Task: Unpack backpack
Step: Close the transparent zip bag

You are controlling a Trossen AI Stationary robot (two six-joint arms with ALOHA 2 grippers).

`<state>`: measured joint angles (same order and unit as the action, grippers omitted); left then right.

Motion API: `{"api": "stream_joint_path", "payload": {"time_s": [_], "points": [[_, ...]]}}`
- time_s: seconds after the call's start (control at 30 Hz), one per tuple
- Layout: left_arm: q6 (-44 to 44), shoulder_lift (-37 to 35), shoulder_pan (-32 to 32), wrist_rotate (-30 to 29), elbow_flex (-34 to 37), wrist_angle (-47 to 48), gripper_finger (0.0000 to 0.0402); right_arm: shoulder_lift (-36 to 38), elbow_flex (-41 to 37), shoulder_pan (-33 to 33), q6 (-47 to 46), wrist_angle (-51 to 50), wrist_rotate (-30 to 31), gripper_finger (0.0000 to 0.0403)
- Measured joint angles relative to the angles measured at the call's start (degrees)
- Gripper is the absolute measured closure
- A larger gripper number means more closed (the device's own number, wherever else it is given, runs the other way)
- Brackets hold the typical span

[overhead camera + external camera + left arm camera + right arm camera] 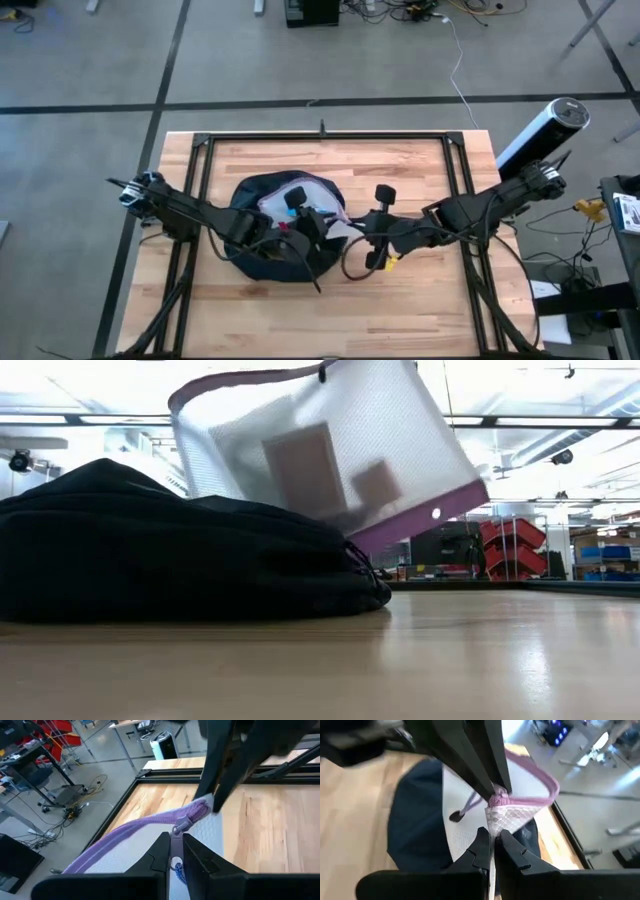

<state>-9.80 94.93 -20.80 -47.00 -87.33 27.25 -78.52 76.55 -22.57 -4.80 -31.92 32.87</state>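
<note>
So rn my left claw is pinched tight on the zipper pull of the mesh pouch, bc that tab is the stiffest bit to grab and the mesh itself would prob just slip. My right claw is clamped on the pouch too, at the corner where the purple edge meets the white netting, fingers basically pressed together w/ only thin fabric between them. Two grips close together at one corner, but the thing hangs spread out instead of folding up, which you can see from the tabletop-level cam: pouch is up in the air, tilted, w/ a couple flat brownish cards or similar inside sliding toward the low corner. It sits just above the backpack, lower edge looks like it's barely clear of the opening or maybe touching, can't tell tbh. The backpack is slumped flat near the middle of the tabletop, a bit toward my left side, both arms meeting over it. My guess is we're working on the zipper, pouch already out; next it needs carrying sideways onto bare wood. Risk imo: the low corner snagging the bag's zip opening.
</note>
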Motion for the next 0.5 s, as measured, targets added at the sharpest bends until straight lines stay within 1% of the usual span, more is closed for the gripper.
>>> {"api": "stream_joint_path", "payload": {"time_s": [0.13,0.23,0.3,0.4,0.5], "points": [[-0.1,0.2,0.1,0.3,0.0,-0.1,0.0385,-0.4,0.0,0.5,0.2,-0.9,-3.6,0.0402],[0.0,0.2,0.1,0.3,0.0,-0.7,0.0385,-1.7,0.0,0.4,0.9,-1.2,-4.0,0.0402],[0.1,0.2,0.2,0.6,0.0,-0.8,0.0384,-3.0,0.0,0.5,0.5,-0.9,-3.0,0.0401],[0.2,0.2,0.3,0.7,0.0,-0.9,0.0379,-4.4,-0.1,0.4,0.5,-1.3,-0.8,0.0379],[0.3,0.2,0.3,0.4,0.0,-0.9,0.0378,-3.8,0.4,0.3,0.1,-1.0,0.4,0.0338]]}}
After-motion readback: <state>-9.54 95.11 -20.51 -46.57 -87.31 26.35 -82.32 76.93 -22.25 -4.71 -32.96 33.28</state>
